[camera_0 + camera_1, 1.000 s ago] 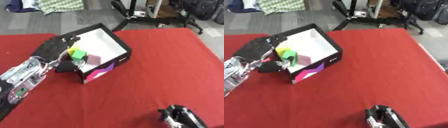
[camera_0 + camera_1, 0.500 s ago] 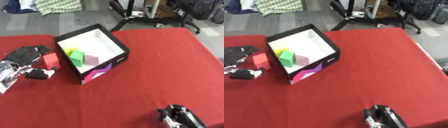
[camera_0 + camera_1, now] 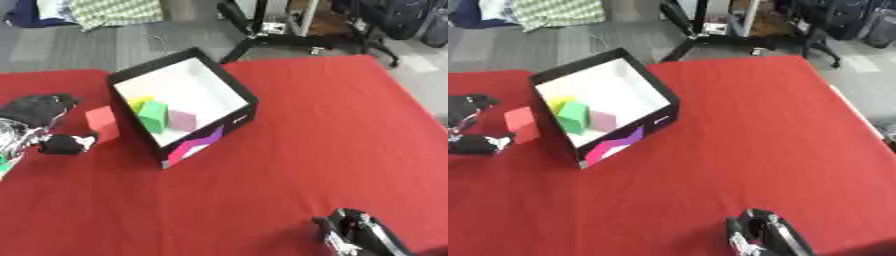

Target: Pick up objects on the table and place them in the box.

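left robot hand spread open, beside red block

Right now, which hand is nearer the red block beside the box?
Left. The left hand sits just left of the red block, its fingers apart from it. The right hand rests far off at the bottom right.

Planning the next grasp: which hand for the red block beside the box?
Left. The left hand is right beside the red block; the right hand rests idle at the near edge, far across the table.
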### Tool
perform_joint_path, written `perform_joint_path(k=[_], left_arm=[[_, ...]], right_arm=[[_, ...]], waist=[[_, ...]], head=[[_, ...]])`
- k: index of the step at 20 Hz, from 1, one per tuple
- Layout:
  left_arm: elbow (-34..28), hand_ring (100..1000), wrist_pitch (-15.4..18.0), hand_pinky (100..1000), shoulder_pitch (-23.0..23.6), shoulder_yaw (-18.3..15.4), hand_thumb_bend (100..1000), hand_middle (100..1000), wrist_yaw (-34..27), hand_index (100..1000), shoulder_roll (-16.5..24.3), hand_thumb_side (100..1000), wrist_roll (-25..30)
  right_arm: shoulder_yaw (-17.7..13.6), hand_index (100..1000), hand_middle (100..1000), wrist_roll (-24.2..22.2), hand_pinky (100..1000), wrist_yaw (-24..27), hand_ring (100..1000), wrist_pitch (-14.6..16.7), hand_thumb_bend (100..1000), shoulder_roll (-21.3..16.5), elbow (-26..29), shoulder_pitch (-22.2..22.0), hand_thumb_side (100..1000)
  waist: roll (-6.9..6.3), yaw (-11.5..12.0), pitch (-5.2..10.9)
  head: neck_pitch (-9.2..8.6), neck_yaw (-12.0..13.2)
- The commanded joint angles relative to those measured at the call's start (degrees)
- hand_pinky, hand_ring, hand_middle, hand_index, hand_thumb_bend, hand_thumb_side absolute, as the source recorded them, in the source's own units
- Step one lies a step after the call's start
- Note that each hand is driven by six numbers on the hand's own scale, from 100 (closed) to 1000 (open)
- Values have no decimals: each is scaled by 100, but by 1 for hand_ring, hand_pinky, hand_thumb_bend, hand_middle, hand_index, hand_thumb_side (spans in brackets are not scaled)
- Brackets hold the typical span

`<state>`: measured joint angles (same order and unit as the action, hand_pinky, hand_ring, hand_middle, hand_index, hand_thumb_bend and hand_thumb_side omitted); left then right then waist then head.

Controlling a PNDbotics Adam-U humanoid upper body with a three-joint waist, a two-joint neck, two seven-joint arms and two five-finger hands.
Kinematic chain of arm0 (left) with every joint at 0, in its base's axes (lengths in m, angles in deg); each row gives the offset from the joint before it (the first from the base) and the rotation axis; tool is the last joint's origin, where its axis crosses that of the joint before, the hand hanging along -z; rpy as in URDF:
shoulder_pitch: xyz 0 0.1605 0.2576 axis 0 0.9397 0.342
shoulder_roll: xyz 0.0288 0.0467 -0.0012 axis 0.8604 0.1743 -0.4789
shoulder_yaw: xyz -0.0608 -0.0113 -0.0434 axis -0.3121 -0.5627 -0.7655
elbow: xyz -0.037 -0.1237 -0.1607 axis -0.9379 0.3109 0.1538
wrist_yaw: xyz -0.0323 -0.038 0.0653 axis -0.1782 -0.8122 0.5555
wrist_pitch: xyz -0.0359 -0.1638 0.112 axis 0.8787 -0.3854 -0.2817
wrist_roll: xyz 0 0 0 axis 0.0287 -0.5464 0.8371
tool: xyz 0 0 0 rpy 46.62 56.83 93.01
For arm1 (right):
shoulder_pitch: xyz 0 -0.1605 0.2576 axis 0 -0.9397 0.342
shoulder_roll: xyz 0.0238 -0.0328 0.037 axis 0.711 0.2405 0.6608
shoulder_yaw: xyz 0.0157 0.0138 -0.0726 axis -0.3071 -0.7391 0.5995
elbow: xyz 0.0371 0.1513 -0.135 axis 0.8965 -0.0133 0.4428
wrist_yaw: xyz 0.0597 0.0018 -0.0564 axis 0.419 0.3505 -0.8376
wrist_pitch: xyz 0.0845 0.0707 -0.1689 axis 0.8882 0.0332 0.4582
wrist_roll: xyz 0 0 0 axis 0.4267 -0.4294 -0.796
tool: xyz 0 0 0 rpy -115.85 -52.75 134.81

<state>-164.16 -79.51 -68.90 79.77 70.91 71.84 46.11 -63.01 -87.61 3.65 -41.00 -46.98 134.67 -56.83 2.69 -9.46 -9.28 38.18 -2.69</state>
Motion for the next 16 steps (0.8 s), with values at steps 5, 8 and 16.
perform_joint_path(k=[5,8,16], left_arm=[[256,818,-178,838,-226,-83,156,894,-44,1000,-131,847,-139],[362,811,-121,833,-263,-70,100,883,-185,997,-203,858,-245],[641,804,-200,828,-367,-2,100,868,-421,990,-371,835,-626]], right_arm=[[-17,461,231,-4,857,-4,468,6,100,-60,89,23,201],[-14,461,231,-8,857,-1,468,3,100,-56,91,29,201],[-5,461,231,-22,857,-5,469,-4,100,-41,94,37,202]], waist=[[-13,-4,114],[-8,-8,109],[9,-18,83]], head=[[-28,0],[-35,-1],[-40,4]])
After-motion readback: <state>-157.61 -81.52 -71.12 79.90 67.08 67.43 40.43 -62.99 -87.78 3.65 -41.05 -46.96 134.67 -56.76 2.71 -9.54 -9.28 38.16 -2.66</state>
